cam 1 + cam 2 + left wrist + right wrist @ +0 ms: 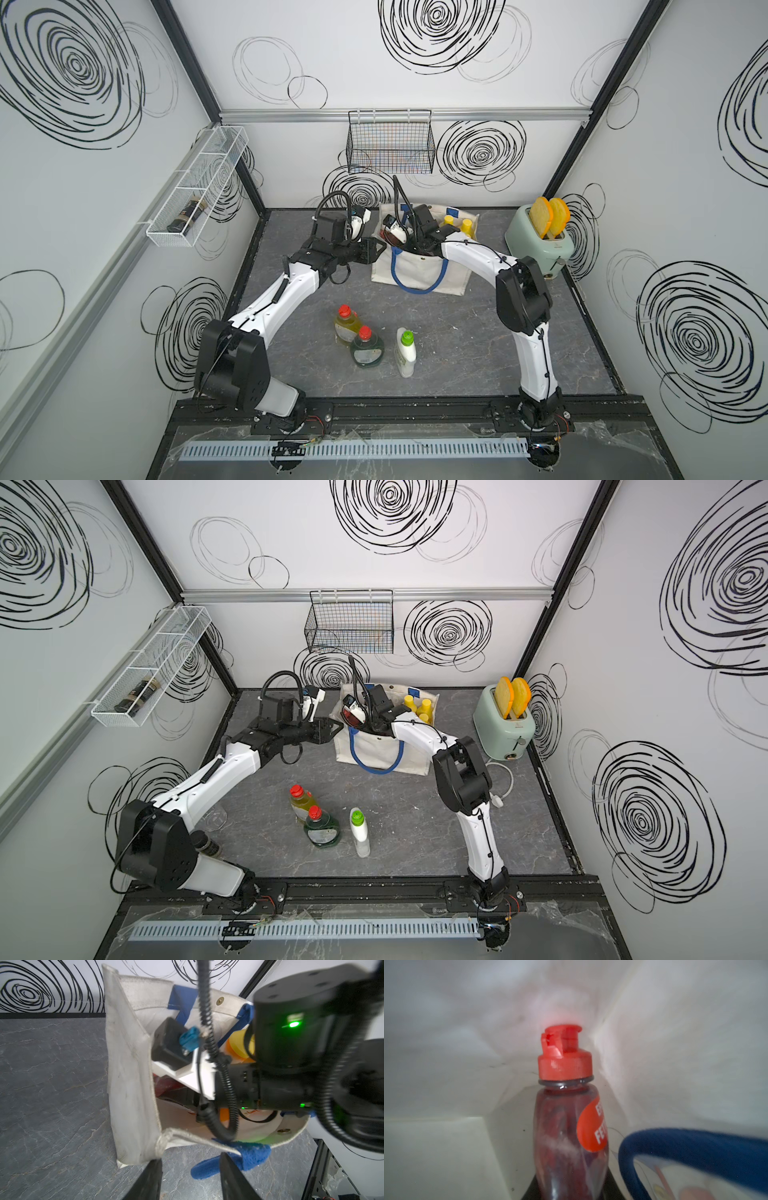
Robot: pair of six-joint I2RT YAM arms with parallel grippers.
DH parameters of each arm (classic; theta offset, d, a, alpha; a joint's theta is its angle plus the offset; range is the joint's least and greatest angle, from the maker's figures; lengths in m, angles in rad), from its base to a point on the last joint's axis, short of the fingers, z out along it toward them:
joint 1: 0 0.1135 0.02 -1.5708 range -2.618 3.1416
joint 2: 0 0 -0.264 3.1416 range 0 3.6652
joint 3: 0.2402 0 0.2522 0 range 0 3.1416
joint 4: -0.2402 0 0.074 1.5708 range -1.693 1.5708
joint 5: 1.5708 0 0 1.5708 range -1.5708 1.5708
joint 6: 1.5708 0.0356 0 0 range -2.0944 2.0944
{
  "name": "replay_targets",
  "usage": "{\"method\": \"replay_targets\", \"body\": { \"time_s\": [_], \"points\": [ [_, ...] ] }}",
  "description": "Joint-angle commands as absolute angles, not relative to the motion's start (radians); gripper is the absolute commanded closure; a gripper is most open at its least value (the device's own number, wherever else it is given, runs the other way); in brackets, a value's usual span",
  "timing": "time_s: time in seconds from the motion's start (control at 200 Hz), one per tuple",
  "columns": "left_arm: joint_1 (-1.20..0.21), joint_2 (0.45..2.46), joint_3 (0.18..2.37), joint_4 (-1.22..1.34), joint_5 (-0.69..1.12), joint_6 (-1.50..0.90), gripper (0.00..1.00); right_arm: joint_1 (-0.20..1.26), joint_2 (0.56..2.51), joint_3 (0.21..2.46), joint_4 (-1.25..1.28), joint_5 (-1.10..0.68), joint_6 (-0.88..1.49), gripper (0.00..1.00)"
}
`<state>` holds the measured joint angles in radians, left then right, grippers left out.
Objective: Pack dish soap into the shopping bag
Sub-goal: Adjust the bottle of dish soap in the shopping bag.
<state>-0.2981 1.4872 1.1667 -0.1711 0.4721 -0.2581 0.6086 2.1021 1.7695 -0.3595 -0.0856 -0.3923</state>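
1. The shopping bag (pixel 419 272) is stood upright at the back of the table (pixel 465 340). Its mouth is open, and a blue handle (pixel 415 291) is hung down its front wall.
2. The right gripper (pixel 569 1193) is found inside the bag's mouth, closed on the red bottle (pixel 566 1136). In the right wrist view the bottle is seen between the dark fingers, with its red cap pointed toward an inner corner of the bag.
3. The left gripper (pixel 191 1159) is held just outside the bag's left end. Its fingers are parted and nothing is gripped between them.
4. Yellow caps (pixel 424 706) of orange bottles are seen inside the bag at its right end.
5. 3 bottles are stood on the table, well in front of the bag. The yellow bottle (pixel 347 328) and the green bottle (pixel 366 353) are seen close together, seemingly touching. The white bottle (pixel 405 355) is placed just beside them, apart.
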Motion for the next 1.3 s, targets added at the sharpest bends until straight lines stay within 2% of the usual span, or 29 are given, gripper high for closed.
{"method": "replay_targets", "body": {
  "time_s": [0.0,0.395,0.505,0.605,0.75,0.855,1.036,1.081,1.161,1.291],
  "points": [
    [-0.295,1.466,1.154,-0.154,0.483,-0.247,0.52,0.612,1.986,1.795,-0.253,-0.127,-0.358,1.00],
    [-0.289,1.445,1.151,-0.157,0.469,-0.242,0.47,0.562,1.882,1.841,-0.305,-0.203,-0.249,1.00],
    [-0.278,1.440,1.153,-0.155,0.472,-0.242,0.42,0.547,1.848,1.825,-0.306,-0.220,-0.230,1.00],
    [-0.254,1.430,1.160,-0.148,0.491,-0.249,0.36,0.537,1.797,1.776,-0.267,-0.241,-0.211,1.00],
    [-0.221,1.393,1.184,-0.109,0.545,-0.253,0.22,0.526,1.703,1.678,-0.187,-0.328,-0.200,1.00],
    [-0.231,1.350,1.202,-0.055,0.570,-0.243,0.18,0.522,1.620,1.558,-0.086,-0.391,-0.200,1.00],
    [-0.260,1.334,1.252,0.039,0.642,-0.262,0.00,0.520,1.544,1.440,0.030,-0.460,-0.193,1.00],
    [-0.266,1.339,1.279,0.066,0.666,-0.277,0.03,0.520,1.539,1.438,0.025,-0.482,-0.197,1.00],
    [-0.288,1.352,1.312,0.139,0.681,-0.297,0.04,0.519,1.523,1.415,0.045,-0.520,-0.195,1.00],
    [-0.339,1.407,1.387,0.132,0.614,-0.281,0.04,0.519,1.498,1.381,0.098,-0.556,-0.181,1.00]
  ]
}}
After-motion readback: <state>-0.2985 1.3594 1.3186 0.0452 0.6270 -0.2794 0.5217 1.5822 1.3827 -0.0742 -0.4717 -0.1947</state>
